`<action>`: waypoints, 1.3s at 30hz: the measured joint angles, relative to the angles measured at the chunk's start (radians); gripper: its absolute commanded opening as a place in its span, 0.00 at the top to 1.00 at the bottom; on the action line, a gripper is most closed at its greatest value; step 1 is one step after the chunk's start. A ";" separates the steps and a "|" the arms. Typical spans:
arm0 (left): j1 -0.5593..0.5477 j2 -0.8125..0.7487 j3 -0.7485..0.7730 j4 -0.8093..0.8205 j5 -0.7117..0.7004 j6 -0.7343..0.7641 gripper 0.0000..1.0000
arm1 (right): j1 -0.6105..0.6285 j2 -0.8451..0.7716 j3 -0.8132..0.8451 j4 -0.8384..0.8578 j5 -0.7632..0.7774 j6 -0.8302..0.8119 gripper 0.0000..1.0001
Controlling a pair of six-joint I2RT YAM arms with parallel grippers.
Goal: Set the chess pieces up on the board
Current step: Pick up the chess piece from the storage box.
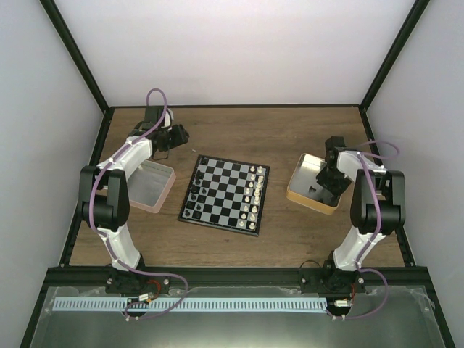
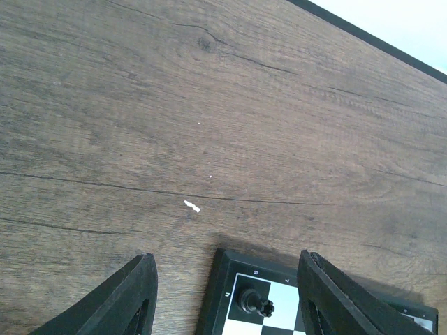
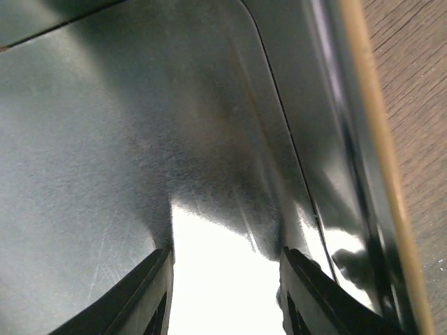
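Hovering left claw (image 2: 227, 257), part-open and empty, framing black piece (image 2: 255, 303) on board (image 2: 215, 296) corner between its fingers (image 2: 133, 300). Holding right claw (image 3: 225, 251) parted, empty, inside tray (image 3: 105, 139).

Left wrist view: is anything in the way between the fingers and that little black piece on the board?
No, nothing visible. The left gripper is open, and the black chess piece stands on the board at its corner, just ahead, with only the low rim before it.

A: Where does the overhead camera sit?
B: High behind the near edge, looking down over the whole table (image 1: 239, 130).
A: The wrist cameras?
B: Left hangs close over wood and shares the board (image 2: 279, 296) corner with the overhead. Right is almost against the tray (image 3: 105, 139) floor.
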 measured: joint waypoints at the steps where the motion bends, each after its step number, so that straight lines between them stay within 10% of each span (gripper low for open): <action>1: 0.000 0.000 0.000 0.000 0.000 0.000 0.43 | 0.000 -0.002 0.000 0.001 0.001 0.002 0.56; 24: 0.000 0.005 0.000 0.000 0.007 0.004 0.43 | 0.097 -0.055 0.001 0.093 -0.146 -0.166 0.48; 39: 0.000 0.005 0.000 0.000 0.007 0.003 0.43 | 0.106 0.007 0.000 0.091 -0.151 -0.253 0.60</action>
